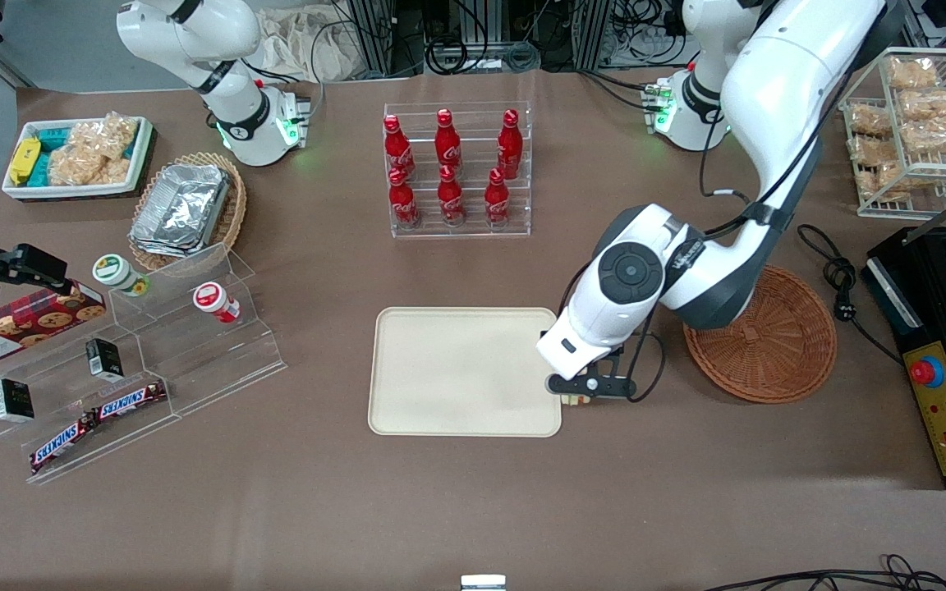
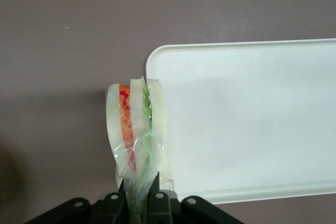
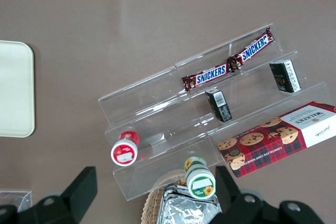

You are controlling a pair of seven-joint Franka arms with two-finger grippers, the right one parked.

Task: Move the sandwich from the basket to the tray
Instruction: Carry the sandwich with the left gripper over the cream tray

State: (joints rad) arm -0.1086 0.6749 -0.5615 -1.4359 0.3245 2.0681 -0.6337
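The left arm reaches down from its base over the brown worktop [image 1: 473, 509], elbow bent above the basket [image 1: 777, 345] and wrist turned down, so that the hand [image 1: 580, 400] hangs over the edge of the tray [image 1: 456, 369] that lies toward the working arm's end. In the wrist view the 2 fingers [image 2: 113, 203] are clamped on the clear wrap of the sandwich [image 2: 137, 129], pinching it at its narrow end. The sandwich hangs edge-on from the hand [image 2: 137, 205], its pale bread layers upright with an orange-red stripe and a green stripe between them. It sits right at the side edge of the tray [image 2: 252, 124], partly over the rim and partly over the bare worktop [image 2: 63, 51]. The round reddish-brown basket lies beside the tray, toward the working arm's end, partly covered by the arm. A clear rack with 6 red bottles [image 1: 450, 168] stands farther from the front camera than the tray
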